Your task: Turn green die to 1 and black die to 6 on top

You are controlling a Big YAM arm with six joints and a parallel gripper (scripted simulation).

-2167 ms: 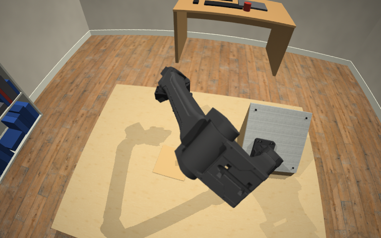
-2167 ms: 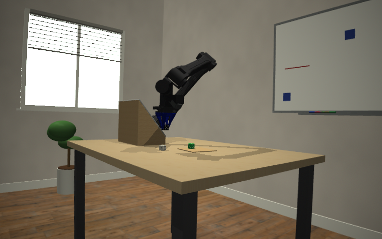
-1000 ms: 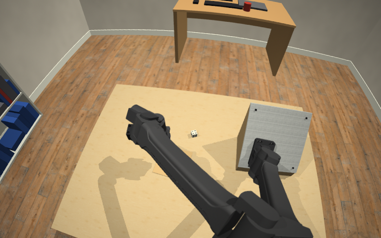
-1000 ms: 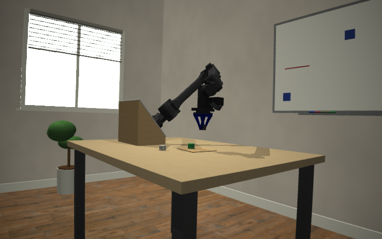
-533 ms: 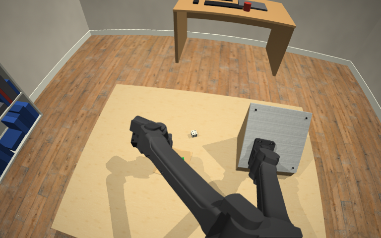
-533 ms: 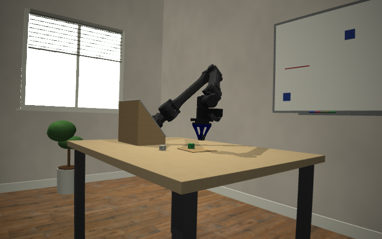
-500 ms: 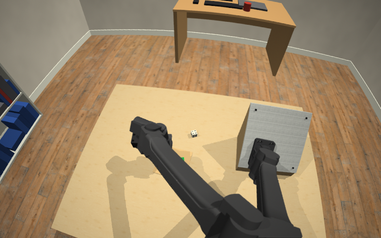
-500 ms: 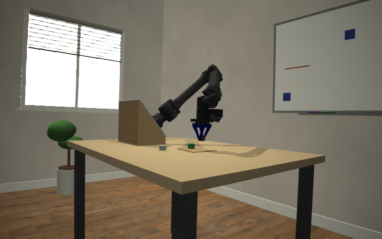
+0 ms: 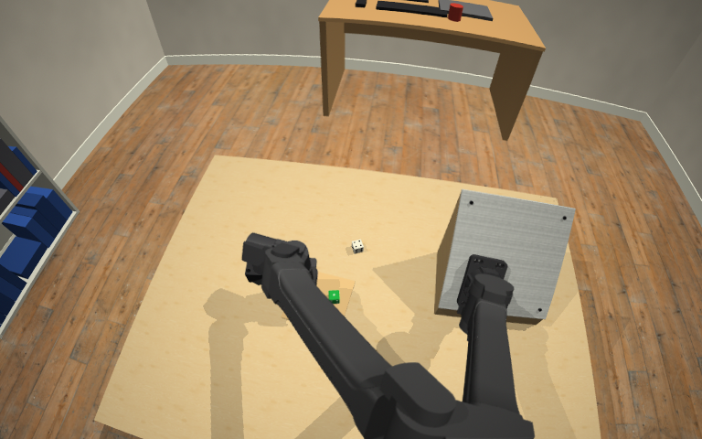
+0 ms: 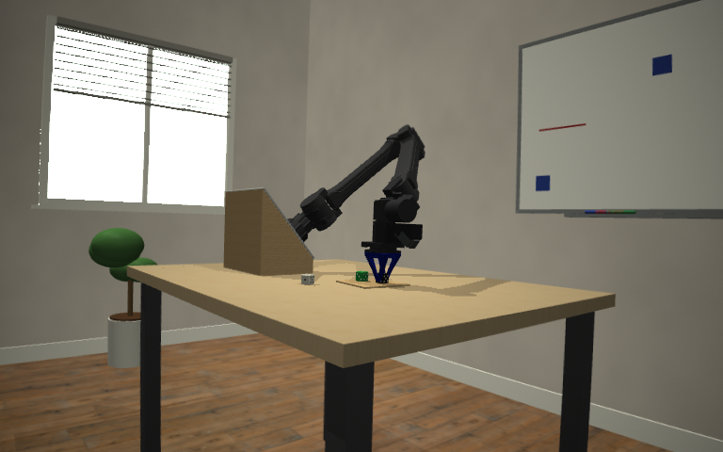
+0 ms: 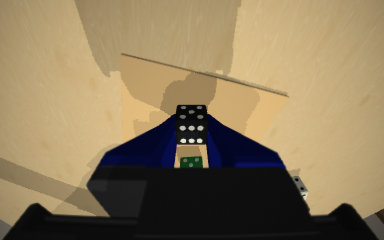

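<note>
My gripper (image 11: pixel 191 120) has blue fingers and is shut on the black die (image 11: pixel 191 125), whose six-pip face is turned toward the wrist camera. In the exterior view the gripper (image 10: pixel 382 276) stands low over the thin tan mat (image 10: pixel 373 283), the die at or just above its surface. The green die (image 9: pixel 334 295) lies on the mat (image 9: pixel 340 292), close beside the gripper; it also shows in the side view (image 10: pixel 361 276) and behind the fingers in the wrist view (image 11: pixel 191 162). The white die (image 9: pixel 356 245) lies on the bare table off the mat and also shows in the side view (image 10: pixel 307 279).
A tall wedge-shaped block (image 9: pixel 505 256) carrying the arm's base stands at the table's right. The arm (image 9: pixel 331 331) reaches across the table and hides part of the mat from above.
</note>
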